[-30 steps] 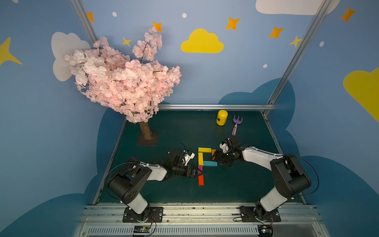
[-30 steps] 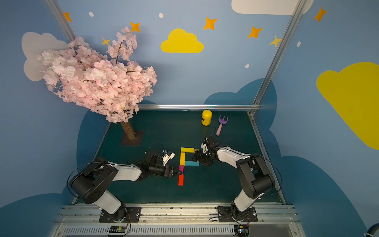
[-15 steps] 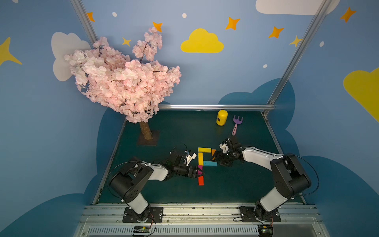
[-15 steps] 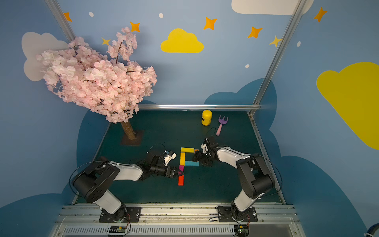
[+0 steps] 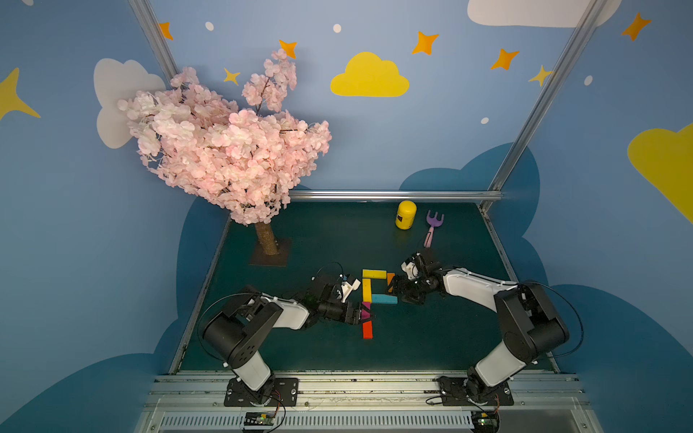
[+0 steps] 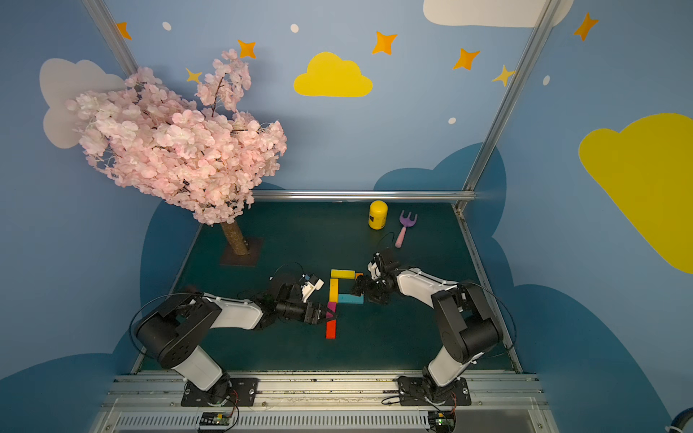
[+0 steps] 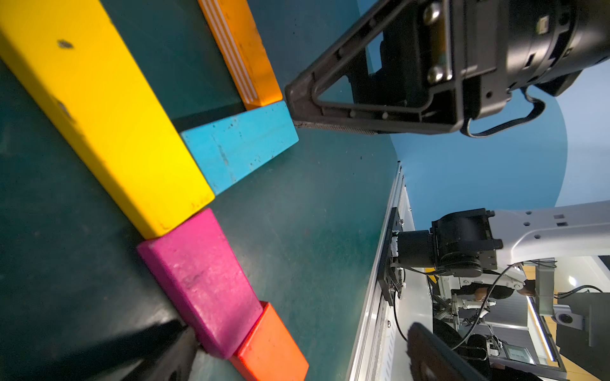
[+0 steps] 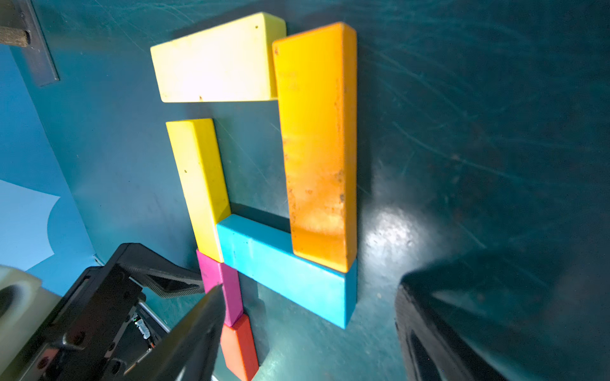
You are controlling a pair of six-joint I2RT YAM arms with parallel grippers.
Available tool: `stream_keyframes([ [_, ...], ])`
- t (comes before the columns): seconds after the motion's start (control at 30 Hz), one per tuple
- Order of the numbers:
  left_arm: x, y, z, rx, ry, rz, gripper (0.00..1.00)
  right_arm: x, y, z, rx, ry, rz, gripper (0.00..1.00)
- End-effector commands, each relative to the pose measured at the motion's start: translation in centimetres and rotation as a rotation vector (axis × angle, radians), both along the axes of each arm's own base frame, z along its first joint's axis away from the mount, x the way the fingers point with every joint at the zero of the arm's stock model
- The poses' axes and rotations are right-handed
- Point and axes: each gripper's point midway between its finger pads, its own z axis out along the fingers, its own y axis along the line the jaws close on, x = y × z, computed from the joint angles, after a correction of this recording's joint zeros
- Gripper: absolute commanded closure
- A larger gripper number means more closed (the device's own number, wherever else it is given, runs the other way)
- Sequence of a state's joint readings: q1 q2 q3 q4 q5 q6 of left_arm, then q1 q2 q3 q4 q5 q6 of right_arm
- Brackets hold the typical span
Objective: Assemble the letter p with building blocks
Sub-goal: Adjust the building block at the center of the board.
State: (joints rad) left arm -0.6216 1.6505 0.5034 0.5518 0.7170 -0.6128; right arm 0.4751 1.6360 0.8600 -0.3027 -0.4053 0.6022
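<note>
Left tool (image 5: 363,314), jaws wide, straddles magenta block (image 7: 204,280); can (image 5: 406,213) label unreadable.

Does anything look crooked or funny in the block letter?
One small thing: the top yellow block does not quite touch the upright yellow block below it. A thin strip of table shows between them, so that corner looks open.

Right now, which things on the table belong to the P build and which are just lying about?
Belongs: yellow top bar, yellow stem bar, orange bar, teal bar, magenta bar, red bar.
Lying about: yellow can, toy rake, blossom tree.
</note>
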Motion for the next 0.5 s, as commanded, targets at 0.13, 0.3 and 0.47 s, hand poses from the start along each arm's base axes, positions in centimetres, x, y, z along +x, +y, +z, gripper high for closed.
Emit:
stream_keyframes([
  [0.13, 0.36, -0.70, 0.48, -0.016, -0.020, -0.008, 0.00, -0.63, -0.28, -0.23, -0.012, 0.008, 0.000, 0.19],
  [0.3, 0.26, -0.96, 0.51, -0.018, -0.020, -0.014, 0.00, -0.66, -0.28, -0.16, -0.011, 0.007, 0.000, 0.19],
  [0.47, 0.28, -0.73, 0.38, -0.007, -0.027, -0.004, 0.00, -0.73, -0.41, -0.09, -0.015, 0.003, 0.000, 0.19],
])
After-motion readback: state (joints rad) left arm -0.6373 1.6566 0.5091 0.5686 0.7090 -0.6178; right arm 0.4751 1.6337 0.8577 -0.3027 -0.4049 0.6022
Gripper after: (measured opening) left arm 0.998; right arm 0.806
